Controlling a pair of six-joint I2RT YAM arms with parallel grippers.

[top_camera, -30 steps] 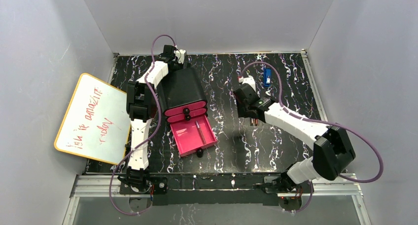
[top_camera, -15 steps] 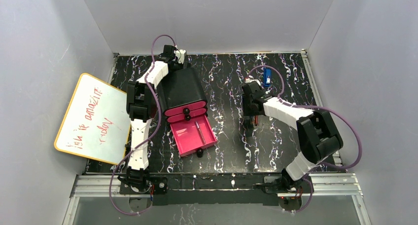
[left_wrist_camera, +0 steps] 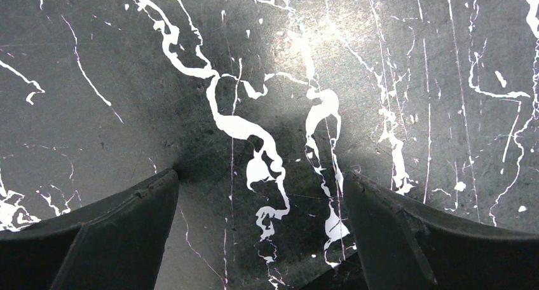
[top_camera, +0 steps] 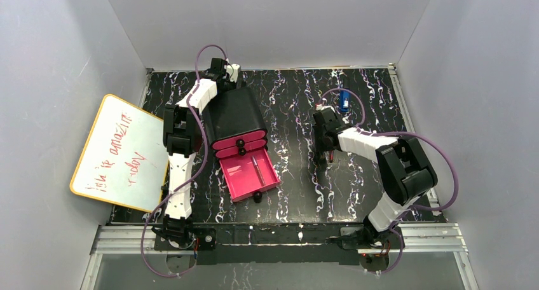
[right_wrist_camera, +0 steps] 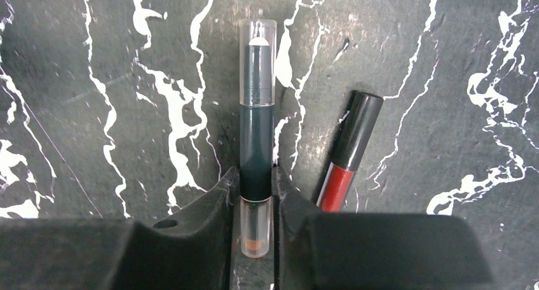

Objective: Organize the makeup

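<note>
**Right gripper** (right_wrist_camera: pixel 256 201): both fingers pressed against the sides of a dark stick (right_wrist_camera: pixel 257 137) with clear ends, clamped near its lower end over the marbled black table (right_wrist_camera: pixel 95 80).
**Red gloss tube** (right_wrist_camera: pixel 349 151): black cap, tilted, just right of the stick and apart from it.
**Left gripper** (left_wrist_camera: pixel 260 182): fingers spread wide, nothing between them, behind the black box (top_camera: pixel 234 115).
**Pink drawer** (top_camera: pixel 245 175): pulled out, with a thin stick (top_camera: pixel 256 168) inside.
**Blue object** (top_camera: pixel 344 100): at the far side of the table.
</note>
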